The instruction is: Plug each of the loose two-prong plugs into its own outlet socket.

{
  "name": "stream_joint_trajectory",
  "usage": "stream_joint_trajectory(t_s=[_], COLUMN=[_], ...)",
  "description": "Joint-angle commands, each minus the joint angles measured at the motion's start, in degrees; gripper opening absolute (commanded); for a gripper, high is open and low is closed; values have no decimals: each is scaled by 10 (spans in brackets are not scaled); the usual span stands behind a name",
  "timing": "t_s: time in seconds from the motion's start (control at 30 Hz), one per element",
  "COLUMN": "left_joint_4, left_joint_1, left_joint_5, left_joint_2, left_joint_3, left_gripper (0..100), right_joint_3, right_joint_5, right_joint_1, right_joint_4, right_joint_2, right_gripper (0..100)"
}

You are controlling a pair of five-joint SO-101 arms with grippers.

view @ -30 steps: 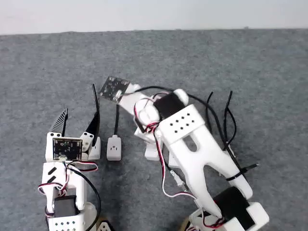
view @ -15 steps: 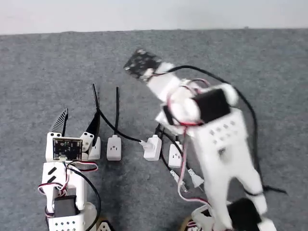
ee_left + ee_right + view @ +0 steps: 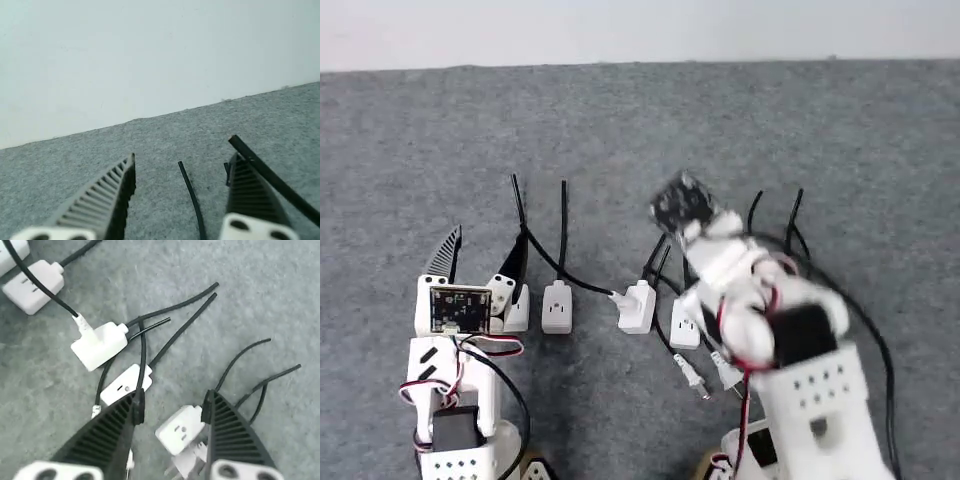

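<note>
place: robot lab bench | cues: grey felt mat [image 3: 840, 120], plain white wall [image 3: 620, 30]

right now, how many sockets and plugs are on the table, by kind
white outlet sockets: 6
plug seated in a socket: 1
loose plugs: 3 that I can make out
total: 10

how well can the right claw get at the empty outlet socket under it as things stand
Probably yes. The right claw is open and hangs over that outlet socket, whose face is bare. The black cord crosses the neighbouring socket, not this one.
</note>
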Motion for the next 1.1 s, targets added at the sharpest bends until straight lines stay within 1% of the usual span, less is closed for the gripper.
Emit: stream_joint_trajectory(t_s=[0.0, 0.1, 0.17, 0.37, 0.43, 0.5, 0.6, 0.7, 0.83, 0.9, 0.97, 1.07], left_joint_4=[11, 13, 17, 76, 94, 123, 210, 303, 397, 411, 411, 396], left_joint_1=[24, 34, 30, -17, -34, -51, -63, -62, -66, -73, -114, -167], left_joint_5=[1, -12, -24, -43, -60, -80, -91, -91, -92, -101, -121, -124], left_joint_2=[-7, -7, -7, -8, -8, -8, -8, -8, -8, -8, -8, -8], left_joint_3=[-7, -7, -7, -9, -10, -19, -60, -111, -173, -183, -187, -193], left_gripper=[286, 286, 281, 272, 272, 272, 272, 272, 272, 272, 272, 272], right_joint_3=[120, 209, 258, 415, 459, 476, 487, 485, 486, 487, 488, 490], right_joint_5=[-17, -56, -68, -66, -66, -67, -69, -70, -70, -70, -70, -70], right_joint_1=[11, 11, 12, 13, 23, 38, 60, 70, 67, 70, 71, 71], right_joint_4=[-101, -172, -203, -239, -242, -266, -298, -300, -297, -298, -300, -301], right_joint_2=[-122, -213, -276, -448, -492, -487, -462, -454, -455, -455, -455, -455], right_gripper=[188, 188, 188, 188, 188, 188, 188, 190, 190, 190, 190, 190])
